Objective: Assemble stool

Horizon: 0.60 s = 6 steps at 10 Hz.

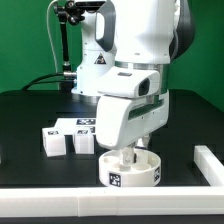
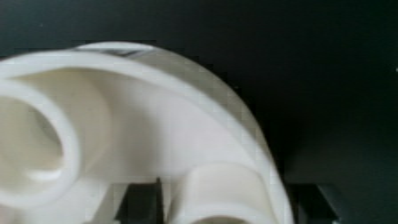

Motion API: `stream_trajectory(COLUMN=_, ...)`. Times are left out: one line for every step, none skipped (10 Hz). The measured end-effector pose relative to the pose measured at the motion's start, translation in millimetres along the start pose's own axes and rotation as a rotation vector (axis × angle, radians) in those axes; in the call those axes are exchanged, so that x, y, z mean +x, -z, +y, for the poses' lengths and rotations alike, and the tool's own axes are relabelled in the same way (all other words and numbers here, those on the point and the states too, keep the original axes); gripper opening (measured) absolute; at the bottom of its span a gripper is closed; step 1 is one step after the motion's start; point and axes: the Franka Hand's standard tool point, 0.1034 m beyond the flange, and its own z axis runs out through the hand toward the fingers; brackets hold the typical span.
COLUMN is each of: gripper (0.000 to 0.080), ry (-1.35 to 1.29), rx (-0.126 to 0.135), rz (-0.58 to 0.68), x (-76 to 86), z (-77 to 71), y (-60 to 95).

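Observation:
The round white stool seat (image 1: 132,172) lies on the black table at the front, with a square marker on its rim. My gripper (image 1: 126,152) is right above it, shut on its rim and a round socket inside it. In the wrist view the seat (image 2: 125,110) fills the picture as a curved rimmed disc. The rim and the round socket sit between my dark fingers (image 2: 146,200). Two blocky white legs (image 1: 55,141) with markers lie on the table at the exterior view's left of the seat.
A long white edge rail (image 1: 210,165) runs along the table at the exterior view's right. The marker board (image 1: 76,124) lies behind the loose legs. The robot's base and cables stand at the back.

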Motion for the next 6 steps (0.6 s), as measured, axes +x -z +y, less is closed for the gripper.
stream_trajectory(gripper=0.0311, ry=0.016, rx=0.001, rz=0.007, x=14.1, z=-0.9, y=0.7)
stream_trajectory(gripper=0.0311, ry=0.028, rx=0.000, rz=0.015, x=24.7, z=-3.5, y=0.9)
stream_trajectory(gripper=0.0311, ry=0.041, rx=-0.003, rz=0.025, x=37.1, z=-5.8, y=1.3)
stream_trajectory(gripper=0.0311, ry=0.051, rx=-0.005, rz=0.032, x=46.7, z=-6.8, y=1.5)
stream_trajectory(gripper=0.0311, ry=0.054, rx=-0.010, rz=0.040, x=58.0, z=-6.5, y=0.8)
stream_trajectory(gripper=0.0311, ry=0.043, rx=-0.013, rz=0.042, x=64.0, z=-4.3, y=0.5)
